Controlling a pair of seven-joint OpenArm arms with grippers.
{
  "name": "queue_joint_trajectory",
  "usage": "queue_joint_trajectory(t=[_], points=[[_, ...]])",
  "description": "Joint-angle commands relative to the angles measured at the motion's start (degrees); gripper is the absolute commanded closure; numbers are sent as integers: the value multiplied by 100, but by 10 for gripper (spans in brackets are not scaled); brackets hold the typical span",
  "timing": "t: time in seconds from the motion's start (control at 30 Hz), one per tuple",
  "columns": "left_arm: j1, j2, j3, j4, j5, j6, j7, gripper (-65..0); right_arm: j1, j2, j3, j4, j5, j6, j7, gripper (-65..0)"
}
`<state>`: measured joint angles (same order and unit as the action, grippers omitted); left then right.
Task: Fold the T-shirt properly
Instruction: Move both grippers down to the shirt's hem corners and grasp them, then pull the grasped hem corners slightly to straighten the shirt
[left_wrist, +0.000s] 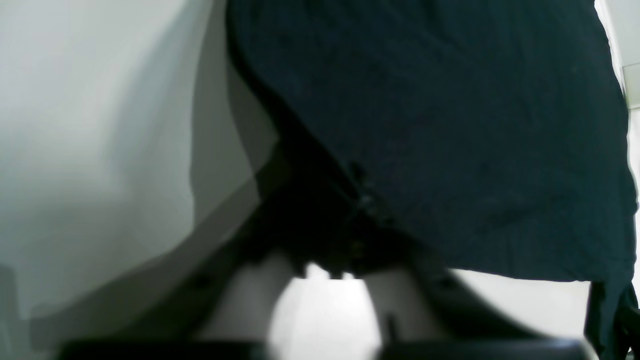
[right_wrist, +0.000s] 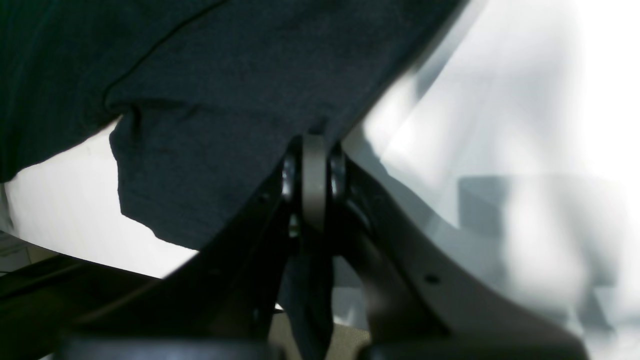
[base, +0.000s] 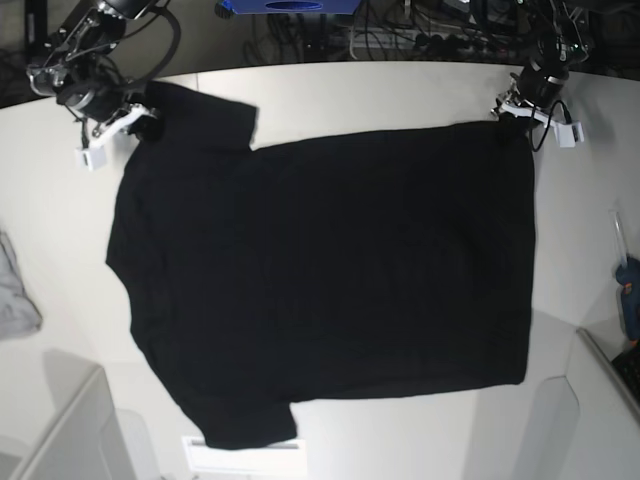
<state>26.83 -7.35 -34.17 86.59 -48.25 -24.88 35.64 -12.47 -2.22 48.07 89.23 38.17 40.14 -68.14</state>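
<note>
The black T-shirt (base: 320, 290) lies spread flat on the white table (base: 400, 95), plain side up, with its sleeves to the left and its hem to the right. My right gripper (base: 148, 122) is at the far-left sleeve. In the right wrist view its jaws are shut on the cloth's edge (right_wrist: 315, 150), and the sleeve (right_wrist: 210, 125) is lifted off the table. My left gripper (base: 510, 112) sits at the far-right hem corner. In the left wrist view its dark fingers meet at the hem (left_wrist: 350, 255) under the hanging cloth (left_wrist: 450, 125).
A small grey cloth (base: 15, 290) lies at the left table edge. A blue object (base: 630, 285) is at the right edge. A white sheet (base: 240, 458) peeks out under the near sleeve. Grey bins stand at the near-left (base: 60, 430) and near-right (base: 600, 420) corners.
</note>
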Motion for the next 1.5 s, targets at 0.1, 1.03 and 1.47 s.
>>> queue_joint_trajectory(t=[0.1,1.03,1.47], points=[[56,-86,-16,58,56,49,124,0,-94,42,6,31,-235,-14,-144,0],[1295,-254,-77,1605,715,49,89,0,-1298,-187,15,1798,-200,-14,-136,0],[1269,-245,-68,2080,680,66,124,0,-929,-266,15,2334,-200,-14,-188,0]])
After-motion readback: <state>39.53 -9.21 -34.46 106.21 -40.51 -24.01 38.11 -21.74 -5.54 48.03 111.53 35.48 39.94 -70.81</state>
